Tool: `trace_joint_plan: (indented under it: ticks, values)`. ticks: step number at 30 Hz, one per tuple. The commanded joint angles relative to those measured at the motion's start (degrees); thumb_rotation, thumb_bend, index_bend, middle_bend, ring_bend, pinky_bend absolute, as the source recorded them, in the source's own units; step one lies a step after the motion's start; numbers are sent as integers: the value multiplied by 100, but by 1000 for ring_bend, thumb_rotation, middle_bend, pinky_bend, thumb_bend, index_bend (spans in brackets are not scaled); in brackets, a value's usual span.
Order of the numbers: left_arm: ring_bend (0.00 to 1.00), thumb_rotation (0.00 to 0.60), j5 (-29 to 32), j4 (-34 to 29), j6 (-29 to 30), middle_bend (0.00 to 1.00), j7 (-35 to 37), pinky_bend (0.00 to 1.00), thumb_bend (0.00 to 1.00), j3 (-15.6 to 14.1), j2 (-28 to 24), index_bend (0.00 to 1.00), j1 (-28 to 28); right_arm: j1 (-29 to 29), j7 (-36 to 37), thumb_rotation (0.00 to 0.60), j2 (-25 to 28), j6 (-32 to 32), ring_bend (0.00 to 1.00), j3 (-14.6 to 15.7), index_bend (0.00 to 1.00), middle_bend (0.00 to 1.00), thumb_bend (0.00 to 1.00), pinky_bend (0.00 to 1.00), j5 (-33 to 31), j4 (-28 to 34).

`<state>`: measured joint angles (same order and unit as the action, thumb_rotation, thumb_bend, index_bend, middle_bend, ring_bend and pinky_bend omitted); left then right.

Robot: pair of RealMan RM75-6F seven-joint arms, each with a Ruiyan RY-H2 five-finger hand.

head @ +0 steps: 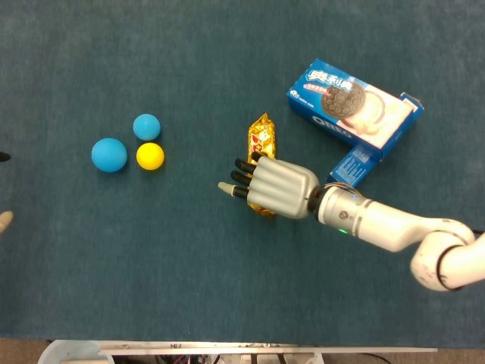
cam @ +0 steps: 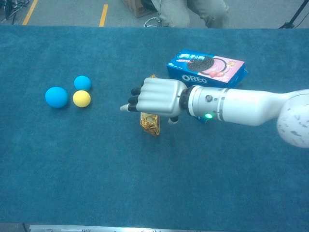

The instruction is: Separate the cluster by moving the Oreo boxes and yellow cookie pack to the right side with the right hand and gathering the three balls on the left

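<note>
The right hand [head: 274, 186] lay palm-down over the lower half of the shiny yellow foil cookie pack [head: 262, 140], its fingers [head: 231, 187] reaching past the pack's left edge — whether it actually gripped the pack, I could not tell. The pack lay lengthwise on the blue carpeted tabletop [head: 189, 288], near the middle. Just right of it sat the blue rectangular Oreo box [head: 353, 108], with a second, smaller blue box [head: 355, 164] close below it. Well to the left, the large blue ball [head: 109, 155], the small blue ball [head: 147, 127] and the yellow ball [head: 150, 156] clustered together. Only a fingertip of the left hand [head: 4, 221] showed at the frame's edge.
</note>
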<state>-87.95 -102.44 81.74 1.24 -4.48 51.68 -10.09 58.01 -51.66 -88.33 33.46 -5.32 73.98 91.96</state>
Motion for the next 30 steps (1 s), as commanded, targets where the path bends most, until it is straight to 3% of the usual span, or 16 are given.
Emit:
trace_joint_plan:
  ticks: [1, 10, 16, 21, 30]
  values:
    - [0, 600, 16, -23, -19, 101, 114, 50, 185, 21, -51, 240, 33, 135, -118, 600, -263, 53, 150, 72, 0, 208, 0, 348, -222, -277]
    - [0, 600, -61, -29, -20, 101, 333, 50, 185, 20, -145, 240, 137, 397, -338, 600, -769, 216, 150, 167, 42, 222, 0, 348, -679, -775]
    - [0, 600, -154, -36, 2, 101, 438, 50, 185, 28, -165, 241, 188, 483, -427, 600, -914, 374, 235, 276, 293, 319, 8, 354, -923, -963]
    - [0, 600, -181, -26, -28, 100, 501, 50, 185, 49, -179, 241, 196, 471, -266, 600, -856, 551, 387, 317, 440, 393, 80, 465, -842, -987]
    - [0, 600, -188, -4, -145, 101, 542, 50, 185, 99, -137, 241, 166, 392, 157, 600, -519, 649, 493, 488, 482, 446, 82, 634, -592, -923]
